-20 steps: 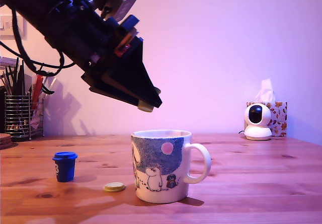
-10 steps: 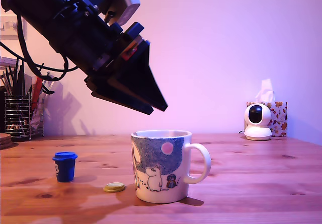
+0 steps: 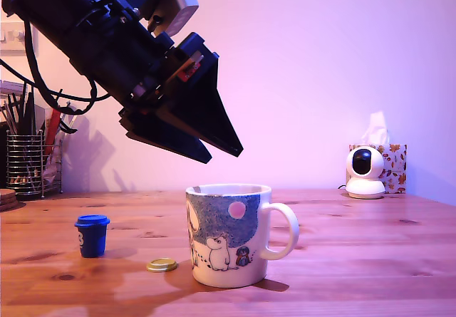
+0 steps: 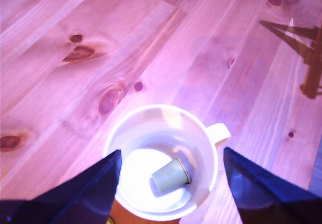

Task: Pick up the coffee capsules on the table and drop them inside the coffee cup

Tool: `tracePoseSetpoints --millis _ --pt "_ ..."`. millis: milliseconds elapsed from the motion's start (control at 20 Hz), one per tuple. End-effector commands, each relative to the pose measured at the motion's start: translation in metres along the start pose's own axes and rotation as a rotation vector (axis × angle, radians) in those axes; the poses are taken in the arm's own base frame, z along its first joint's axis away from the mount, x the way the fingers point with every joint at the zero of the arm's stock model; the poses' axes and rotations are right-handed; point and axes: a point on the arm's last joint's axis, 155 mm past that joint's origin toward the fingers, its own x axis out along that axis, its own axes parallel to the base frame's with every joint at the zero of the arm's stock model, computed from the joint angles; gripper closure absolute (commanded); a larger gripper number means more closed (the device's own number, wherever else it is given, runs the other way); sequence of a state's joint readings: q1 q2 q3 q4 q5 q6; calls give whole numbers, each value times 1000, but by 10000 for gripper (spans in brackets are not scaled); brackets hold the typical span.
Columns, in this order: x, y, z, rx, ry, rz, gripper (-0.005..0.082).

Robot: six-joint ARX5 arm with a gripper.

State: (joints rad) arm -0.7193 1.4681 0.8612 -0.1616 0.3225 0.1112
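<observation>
The gripper (image 3: 222,152) hangs above the coffee cup (image 3: 228,235), jaws spread and empty. The green capsule (image 4: 171,174) lies inside; the blue capsule (image 3: 92,235) waits on the bench (image 3: 356,260).

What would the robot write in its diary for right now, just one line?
gripper: open, empty, above mug | green capsule: on its side inside coffee cup | blue capsule: upright on table | next: probably blue capsule

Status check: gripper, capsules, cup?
Gripper open, empty, above the mug. Olive-green capsule on its side inside the mug. Blue capsule upright on the table; yellow lid beside the mug. Nothing blocking.
</observation>
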Motion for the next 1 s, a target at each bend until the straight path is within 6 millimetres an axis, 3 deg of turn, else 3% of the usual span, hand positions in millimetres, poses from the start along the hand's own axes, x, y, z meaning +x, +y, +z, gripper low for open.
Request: tracePoseSetpoints --millis 0,200,300,800,950 --pt "4 -1 -1 -8 9 -5 309" --pt "0 -2 -8 -27 39 -7 678" --pt "-5 -3 -4 -23 28 -5 796" --pt "-54 18 42 -39 -149 182 793" --pt "-66 19 48 -32 -187 205 793"
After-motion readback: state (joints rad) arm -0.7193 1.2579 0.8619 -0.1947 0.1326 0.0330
